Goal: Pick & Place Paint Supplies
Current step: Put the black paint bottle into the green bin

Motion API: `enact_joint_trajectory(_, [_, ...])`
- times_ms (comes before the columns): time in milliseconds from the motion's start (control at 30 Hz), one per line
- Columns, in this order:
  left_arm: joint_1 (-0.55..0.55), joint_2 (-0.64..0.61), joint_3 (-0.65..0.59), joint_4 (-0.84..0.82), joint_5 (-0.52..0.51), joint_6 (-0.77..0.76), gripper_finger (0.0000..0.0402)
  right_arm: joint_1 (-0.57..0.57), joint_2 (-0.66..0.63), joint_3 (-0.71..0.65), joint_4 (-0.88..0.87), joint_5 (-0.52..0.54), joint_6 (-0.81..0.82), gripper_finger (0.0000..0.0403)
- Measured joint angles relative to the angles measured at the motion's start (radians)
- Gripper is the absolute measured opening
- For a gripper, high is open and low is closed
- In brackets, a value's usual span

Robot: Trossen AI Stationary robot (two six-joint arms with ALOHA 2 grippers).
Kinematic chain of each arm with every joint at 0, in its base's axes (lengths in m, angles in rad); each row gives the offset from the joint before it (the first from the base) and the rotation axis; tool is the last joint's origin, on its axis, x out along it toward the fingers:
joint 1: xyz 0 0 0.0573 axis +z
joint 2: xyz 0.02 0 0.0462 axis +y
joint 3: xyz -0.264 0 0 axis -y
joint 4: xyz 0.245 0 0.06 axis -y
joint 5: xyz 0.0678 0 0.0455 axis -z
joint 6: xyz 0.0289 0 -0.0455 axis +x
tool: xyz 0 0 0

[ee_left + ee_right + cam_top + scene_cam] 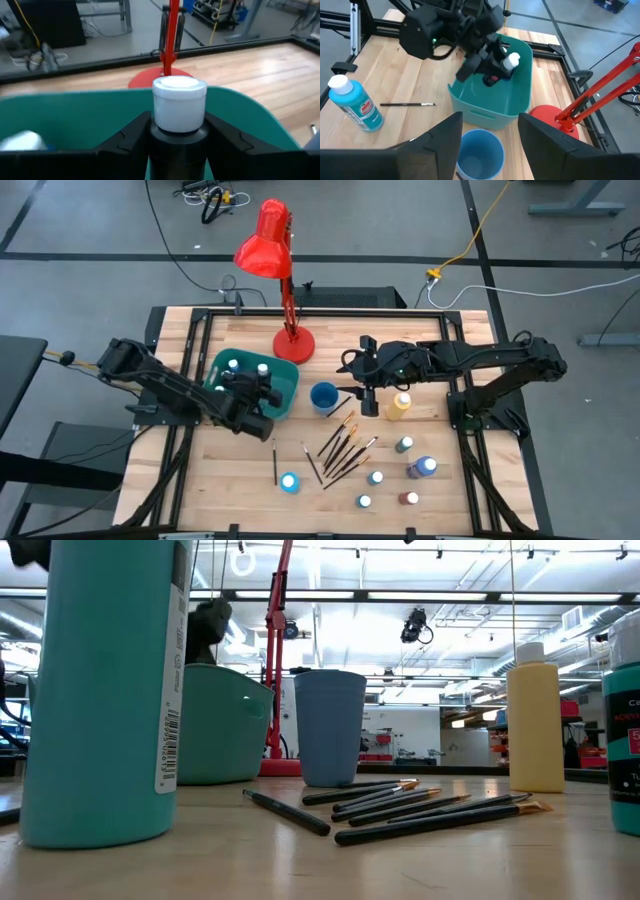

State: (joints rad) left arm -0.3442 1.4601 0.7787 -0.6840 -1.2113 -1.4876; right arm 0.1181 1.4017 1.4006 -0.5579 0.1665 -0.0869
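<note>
- Left claw [177, 145] has a dark paint bottle [179, 107] pinched between its fingers, white cap up, hanging right over the teal bin [285, 380]
- Good release here, I'd say: get the bottle low inside the walls, keep it upright, open only when it's clear of the bottles already in there, or it could tip or bounce off them
- Right claw [487, 135] stands wide apart with nothing in it, poised above the blue cup [323, 396]; the tall yellow bottle [399, 405] is just beside it
- Bin next: two white-capped bottles [248, 366] already sit at its left end
- The blue cup looks empty from the right wrist view
- Out on the desk [460, 490]: a fan of brushes [343, 450] lies in front of the cup, one lone brush [275, 465] off to the left of it, a teal bottle [289, 482] near the front edge, and a handful of small bottles [405, 473] to the right of the brushes
- Plenty left to shift, by the look of it
</note>
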Motion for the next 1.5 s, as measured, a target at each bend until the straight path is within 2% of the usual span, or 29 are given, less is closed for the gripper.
enact_joint_trajectory(100, [0.021,0.000,-0.045,0.129,0.022,0.063,0.0169,0.000,0.000,0.000,0.001,0.000,0.000,0.0204])
enact_joint_trajectory(300, [0.073,0.000,-0.049,0.124,0.034,0.129,0.0161,0.000,0.000,0.000,0.002,0.000,0.000,0.0204])
enact_joint_trajectory(467, [0.111,0.019,-0.048,0.180,0.116,0.239,0.0171,0.000,0.000,0.000,0.002,0.000,0.000,0.0204])
enact_joint_trajectory(533, [0.113,0.051,-0.049,0.214,0.135,0.243,0.0172,0.000,0.000,0.000,0.003,0.000,-0.001,0.0203])
enact_joint_trajectory(733, [0.114,0.171,-0.049,0.262,0.090,0.182,0.0160,0.000,0.001,-0.008,0.009,-0.001,0.000,0.0204])
enact_joint_trajectory(900, [0.119,0.243,-0.048,0.288,0.073,0.155,0.0176,0.000,0.001,-0.038,0.009,-0.001,-0.001,0.0204])
enact_joint_trajectory(1233, [0.123,0.257,-0.048,0.311,0.076,0.242,0.0174,0.000,0.001,-0.048,0.066,-0.001,-0.015,0.0204])
enact_joint_trajectory(1500, [0.123,0.257,-0.048,0.329,0.083,0.240,0.0205,0.000,0.001,-0.048,0.084,-0.001,-0.036,0.0204])
